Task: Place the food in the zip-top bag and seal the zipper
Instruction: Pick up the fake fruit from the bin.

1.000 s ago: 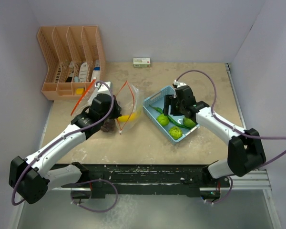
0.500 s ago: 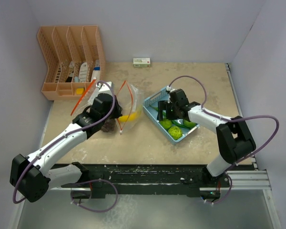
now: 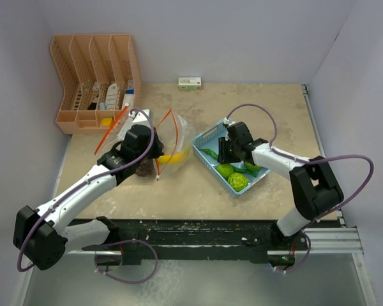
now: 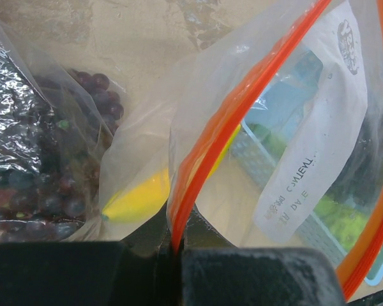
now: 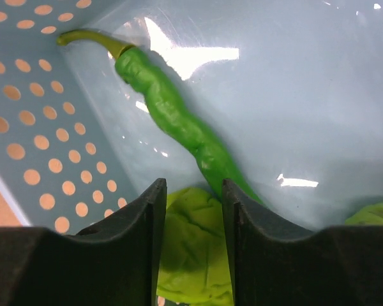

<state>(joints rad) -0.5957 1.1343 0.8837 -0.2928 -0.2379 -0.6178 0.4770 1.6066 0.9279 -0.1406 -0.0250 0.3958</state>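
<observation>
The clear zip-top bag (image 3: 173,131) with an orange zipper lies left of centre, mouth held up. My left gripper (image 3: 156,159) is shut on its zipper rim (image 4: 198,159). A yellow banana (image 4: 140,194) lies inside the bag; dark grapes (image 4: 57,185) lie in a separate bag beside it. My right gripper (image 3: 223,158) is down in the light-blue basket (image 3: 207,132). Its jaws (image 5: 193,191) are partly open close to a bumpy lime-green fruit (image 5: 191,248). A long green vegetable (image 5: 172,115) lies just beyond the fingertips. A second lime-green fruit (image 3: 237,182) sits at the basket's near end.
An orange desk organiser (image 3: 92,76) stands at the back left. A small box (image 3: 189,82) lies by the back wall. Walls close in the table at the left, back and right.
My right gripper has moved left and down into the basket and now has a lime-green fruit close to its jaws. The basket has shifted slightly. The left arm has held still.
</observation>
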